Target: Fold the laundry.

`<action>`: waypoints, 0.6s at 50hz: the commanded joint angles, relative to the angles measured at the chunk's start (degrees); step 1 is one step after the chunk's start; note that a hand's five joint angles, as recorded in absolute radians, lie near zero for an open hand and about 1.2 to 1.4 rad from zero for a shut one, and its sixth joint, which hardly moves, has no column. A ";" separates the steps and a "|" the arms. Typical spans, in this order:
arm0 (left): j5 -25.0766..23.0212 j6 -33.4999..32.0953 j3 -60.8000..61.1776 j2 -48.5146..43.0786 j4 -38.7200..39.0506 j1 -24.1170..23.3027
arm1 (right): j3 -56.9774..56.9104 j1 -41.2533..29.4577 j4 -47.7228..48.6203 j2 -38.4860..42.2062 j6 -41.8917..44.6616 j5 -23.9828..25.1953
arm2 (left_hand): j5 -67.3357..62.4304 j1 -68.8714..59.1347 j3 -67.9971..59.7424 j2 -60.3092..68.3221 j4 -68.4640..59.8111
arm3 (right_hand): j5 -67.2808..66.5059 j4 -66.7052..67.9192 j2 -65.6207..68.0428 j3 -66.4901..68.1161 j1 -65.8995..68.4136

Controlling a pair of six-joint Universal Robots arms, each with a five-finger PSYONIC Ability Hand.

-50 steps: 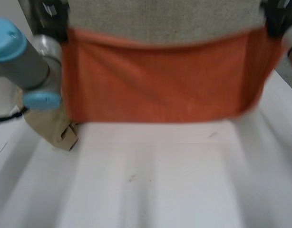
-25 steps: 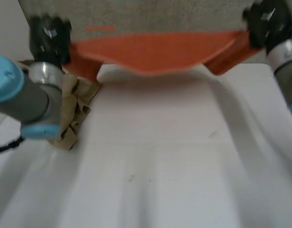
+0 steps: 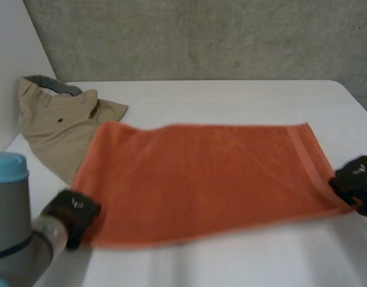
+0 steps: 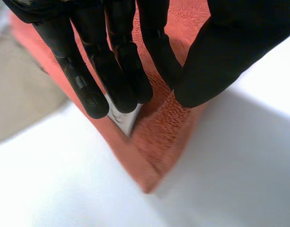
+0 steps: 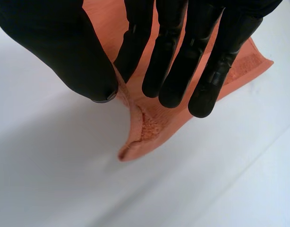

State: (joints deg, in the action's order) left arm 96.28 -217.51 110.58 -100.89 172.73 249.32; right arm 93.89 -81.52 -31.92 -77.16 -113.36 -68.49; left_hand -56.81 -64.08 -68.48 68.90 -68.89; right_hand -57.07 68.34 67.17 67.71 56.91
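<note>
P1: Towel has come down. Half a sec ago it hung in the air btwn the two raised hands, now it lies spread out on the white table, long side running left to right. Both hands have dropped w/ it.

P2: OK. Left side first?

P1: Left arm comes in at the near left. Left hand sits at the towel's near left corner.

P2: Holding it?

P1: Yes. In the wrist view the left hand has nearly straight fingers on one side and the thumb on the other, w/ a ridge of towel nipped btwn them. The corner tip pokes out past the fingertips onto the table.

P2: Anything else over there?

P1: Beige trousers, crumpled, at the far left of the table. The towel's far left corner is touching or just over their edge, can't tell which.

P2: And the right?

P1: Right hand is at the near right corner, by the towel's striped end. Wrist view: right hand, fingers almost straight, thumb opposite, corner of the towel pulled up and pinched btwn them. The edge by the hand is still held up off the table.
</note>
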 commanded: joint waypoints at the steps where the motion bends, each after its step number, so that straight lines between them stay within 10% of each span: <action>1: -1.18 -4.50 3.24 6.14 -4.17 -0.59 | 5.33 5.94 -3.07 -7.47 6.77 0.28 | -13.19 -15.92 -11.52 11.10 -11.11 | -12.93 11.66 12.83 12.29 23.09; 30: 2.25 -1.95 -46.05 -36.91 20.96 0.11 | -30.34 -15.77 35.87 31.27 -10.56 -17.82 | -13.19 -15.92 -11.52 11.10 -11.11 | -12.93 11.66 12.83 12.29 23.09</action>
State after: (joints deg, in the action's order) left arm 97.31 -219.11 73.25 -130.64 190.72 249.11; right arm 73.94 -95.09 -0.04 -55.20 -124.45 -82.99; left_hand -56.81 -64.08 -68.48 68.90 -68.89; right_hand -57.07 68.34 67.17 67.71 56.91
